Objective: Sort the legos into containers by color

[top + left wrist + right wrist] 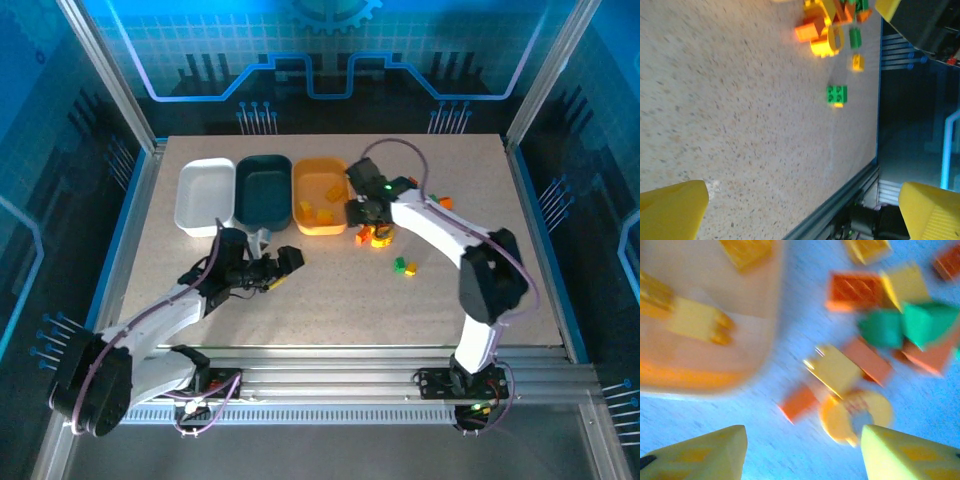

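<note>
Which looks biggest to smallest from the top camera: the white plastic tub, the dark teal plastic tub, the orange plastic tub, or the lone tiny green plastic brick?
1-3, look alike, unranked: white plastic tub, dark teal plastic tub, orange plastic tub
4: lone tiny green plastic brick, far smallest

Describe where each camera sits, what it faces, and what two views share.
Top external: above and behind the bases, looking down on table, three tubs, both arms.
Left wrist: on the left gripper, facing across the tabletop toward the lego pile; yellow fingertips show.
Right wrist: on the right gripper, looking down at orange tub and pile; fingertips show.
Shared: both wrist views catch the yellow ring piece.
</note>
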### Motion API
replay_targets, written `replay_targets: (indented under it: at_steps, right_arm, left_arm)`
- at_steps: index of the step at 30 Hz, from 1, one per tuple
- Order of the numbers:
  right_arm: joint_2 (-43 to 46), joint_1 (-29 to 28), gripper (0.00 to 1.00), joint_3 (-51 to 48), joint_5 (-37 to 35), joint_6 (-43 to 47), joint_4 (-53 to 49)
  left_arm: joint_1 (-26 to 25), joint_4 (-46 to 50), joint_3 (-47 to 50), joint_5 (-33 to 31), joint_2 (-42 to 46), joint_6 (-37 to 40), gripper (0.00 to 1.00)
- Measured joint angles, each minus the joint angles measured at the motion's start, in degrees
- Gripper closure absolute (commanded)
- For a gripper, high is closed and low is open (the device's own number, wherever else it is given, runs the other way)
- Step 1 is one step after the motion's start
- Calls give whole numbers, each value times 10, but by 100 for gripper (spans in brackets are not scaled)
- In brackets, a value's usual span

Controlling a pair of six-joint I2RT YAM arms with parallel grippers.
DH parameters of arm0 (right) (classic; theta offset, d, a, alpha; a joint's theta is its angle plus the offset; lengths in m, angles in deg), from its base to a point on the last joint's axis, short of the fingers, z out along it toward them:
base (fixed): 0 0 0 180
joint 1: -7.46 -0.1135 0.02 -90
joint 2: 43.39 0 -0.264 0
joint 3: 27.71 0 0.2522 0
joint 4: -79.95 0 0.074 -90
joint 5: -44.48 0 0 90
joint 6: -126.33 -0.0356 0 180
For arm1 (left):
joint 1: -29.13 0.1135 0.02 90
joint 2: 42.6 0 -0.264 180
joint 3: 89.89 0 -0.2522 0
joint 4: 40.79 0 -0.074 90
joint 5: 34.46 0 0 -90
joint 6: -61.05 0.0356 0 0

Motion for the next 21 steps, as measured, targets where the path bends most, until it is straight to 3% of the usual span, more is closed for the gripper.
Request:
replay_targets:
  at_steps: [4,8,14,21]
  right_arm:
    - [71,39,42,-131,-5,-4,-1]
    - [82,56,42,-199,4,-4,-9]
    - [75,57,55,-213,12,-3,-7]
    - [37,55,59,-212,14,-2,14]
  left_arm:
    - [-12,-9,0,-24,-12,0,1]
    - [-9,-9,0,-60,-6,2,1]
    - [35,10,0,-74,7,2,1]
    - [66,31,24,-74,74,2,1]
